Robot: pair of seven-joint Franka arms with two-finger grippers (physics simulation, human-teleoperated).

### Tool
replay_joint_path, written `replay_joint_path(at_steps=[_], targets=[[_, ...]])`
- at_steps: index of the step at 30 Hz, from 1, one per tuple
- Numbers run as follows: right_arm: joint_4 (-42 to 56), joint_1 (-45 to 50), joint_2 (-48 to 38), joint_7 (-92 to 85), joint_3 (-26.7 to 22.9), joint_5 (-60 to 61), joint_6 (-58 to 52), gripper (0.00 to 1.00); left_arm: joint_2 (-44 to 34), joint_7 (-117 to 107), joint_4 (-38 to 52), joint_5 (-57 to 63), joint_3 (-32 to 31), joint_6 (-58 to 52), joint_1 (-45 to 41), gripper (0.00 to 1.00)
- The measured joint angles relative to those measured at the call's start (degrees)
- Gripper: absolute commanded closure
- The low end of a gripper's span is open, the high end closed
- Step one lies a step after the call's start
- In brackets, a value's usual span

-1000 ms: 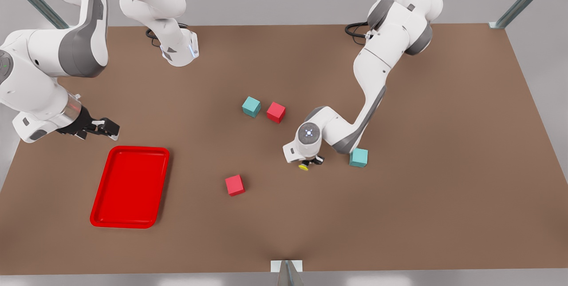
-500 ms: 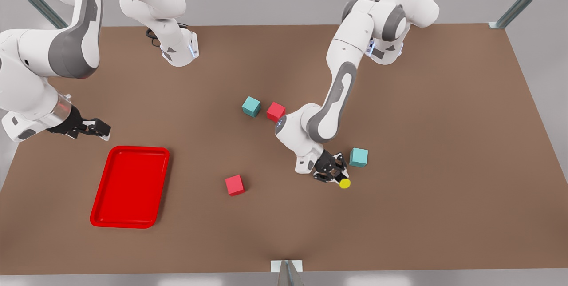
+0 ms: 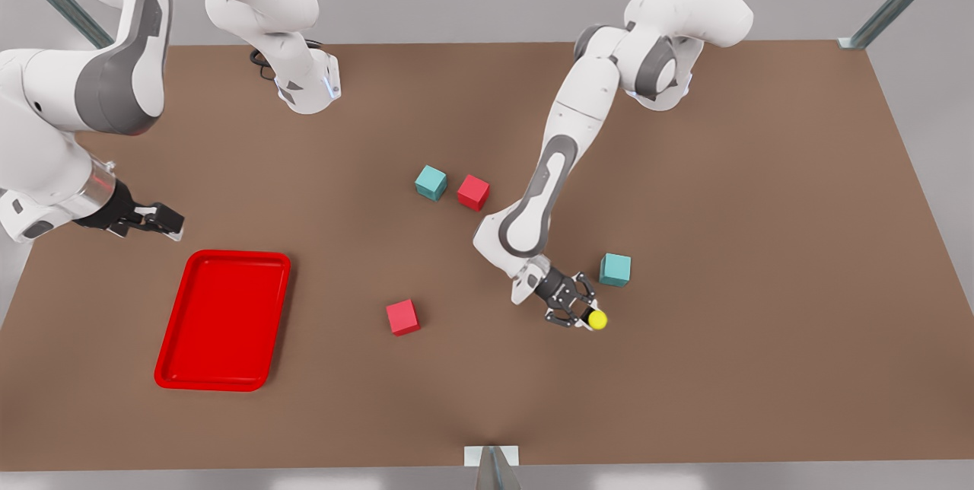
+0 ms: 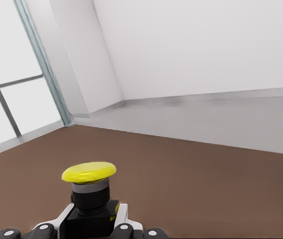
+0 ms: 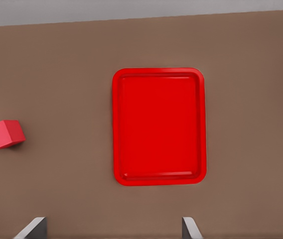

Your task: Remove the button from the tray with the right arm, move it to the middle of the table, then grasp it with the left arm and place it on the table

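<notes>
Left gripper (image 3: 584, 313) is gripping the button (image 3: 597, 319) near a teal cube (image 3: 615, 269).
Right gripper (image 3: 156, 220) is waiting above the counter (image 3: 761, 246), fingers spread and empty, beside the tray (image 3: 223, 319).

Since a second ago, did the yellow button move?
Yes. The button, held by the left gripper, went toward the front view's right, ending below the teal cube.

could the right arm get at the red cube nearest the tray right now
Probably yes: the right gripper hangs open beside the tray, holding nothing, and bare table lies between it and that red cube.
</notes>
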Motion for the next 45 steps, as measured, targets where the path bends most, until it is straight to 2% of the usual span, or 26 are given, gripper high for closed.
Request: replay_joint_path(at_steps=[16,18,19,45], targets=[[0.0,0.3,-0.1,-0.1,0.3,0.1,-0.5,0.00,3.1,-16.1,-0.4,4.1,-0.1,3.1,0.4,0.54],[0.0,0.4,-0.1,-0.1,0.3,0.1,-0.5,0.00,3.2,-17.4,-0.5,4.6,-0.1,3.2,0.4,0.26],[0.0,0.4,-0.1,-0.1,0.3,0.1,-0.5,0.00,3.2,-18.0,-0.6,4.8,-0.1,3.3,0.4,0.00],[-0.1,1.8,-0.1,0.0,0.5,-0.2,-0.7,0.00,3.3,-25.7,-0.7,6.0,0.0,3.2,0.9,0.00]])
